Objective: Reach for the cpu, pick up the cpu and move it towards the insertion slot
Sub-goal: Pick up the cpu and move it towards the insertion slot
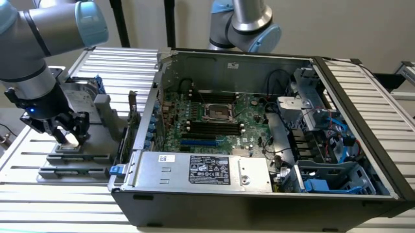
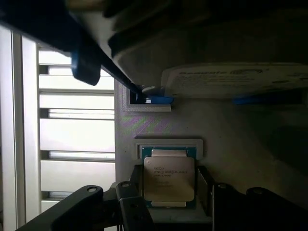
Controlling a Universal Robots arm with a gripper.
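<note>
Claw [image 2: 169,193] low over cpu [image 2: 169,175], seated in grey holder [image 2: 168,143].

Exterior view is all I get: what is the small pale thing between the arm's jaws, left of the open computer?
Observer: That is the cpu, a flat square chip. The wrist view shows fine print on its silver top and a green edge around it.
Visitor: Is it lifted yet?
Observer: It seems not. It lies flat in a pale holder, and the jaws stand apart, one at either side of it.
Visitor: And the grey block behind it?
Observer: That is a hard drive. The wrist view shows a white printed label on its face, with blue parts below it.
</note>
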